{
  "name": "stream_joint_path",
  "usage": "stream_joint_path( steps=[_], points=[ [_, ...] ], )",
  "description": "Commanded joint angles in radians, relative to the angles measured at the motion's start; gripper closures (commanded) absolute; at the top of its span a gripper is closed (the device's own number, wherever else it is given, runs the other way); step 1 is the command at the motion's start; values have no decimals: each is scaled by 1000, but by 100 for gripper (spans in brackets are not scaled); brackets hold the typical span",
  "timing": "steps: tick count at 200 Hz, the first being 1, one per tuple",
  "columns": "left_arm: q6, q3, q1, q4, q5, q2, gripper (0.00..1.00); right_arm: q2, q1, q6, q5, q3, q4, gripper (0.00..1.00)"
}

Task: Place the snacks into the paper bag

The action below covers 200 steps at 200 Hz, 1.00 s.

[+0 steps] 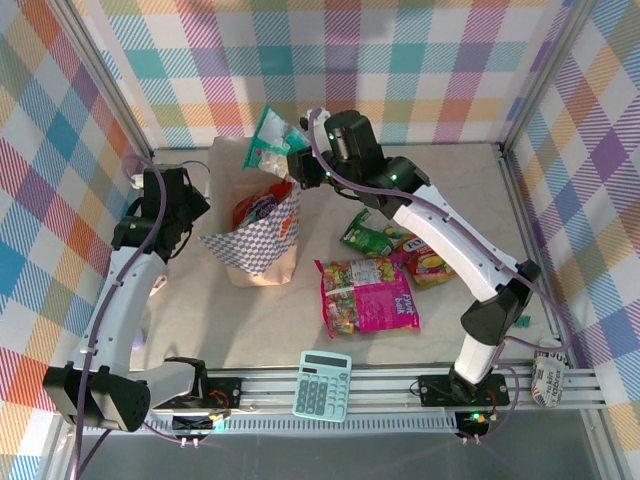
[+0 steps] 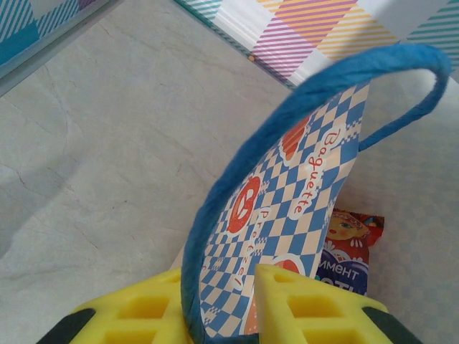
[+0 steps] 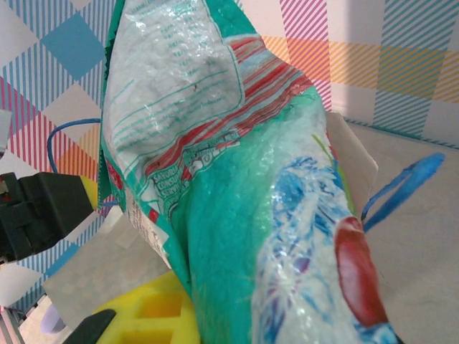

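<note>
While the left gripper (image 2: pixel 219 312) pinches the stiff paper bag (image 2: pixel 287 208) by rim and blue cord (image 2: pixel 204 215), the right gripper (image 1: pixel 300 163) clamps a crinkly, glossy teal packet (image 3: pixel 237 215).

Overhead view: bright, even, diffuse light from above, with sharp focus throughout. Faint, soft-edged shadows lie on the table (image 1: pixel 200 310) beside the paper bag (image 1: pixel 262 250). The magenta snack packet (image 1: pixel 385 300) shows a slight sheen.

Left wrist view: the blue cord handle (image 2: pixel 215 215) is sharp, and the bottom edge of the picture is soft.

Right wrist view: pale sheen shows on the crinkled teal snack packet (image 3: pixel 237 186), and the checked wall (image 3: pixel 401 64) behind it is slightly blurred.
</note>
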Motion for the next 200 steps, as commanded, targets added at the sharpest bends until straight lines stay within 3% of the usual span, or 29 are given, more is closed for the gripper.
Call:
stream_joint_path(
  steps=[1,200],
  points=[
    [20,3,8,-29,0,-32,74,2,7,-16,7,62,31,100],
    [27,-8,10,-22,19,-45,75,217,12,112,-129,256,-13,100]
  ],
)
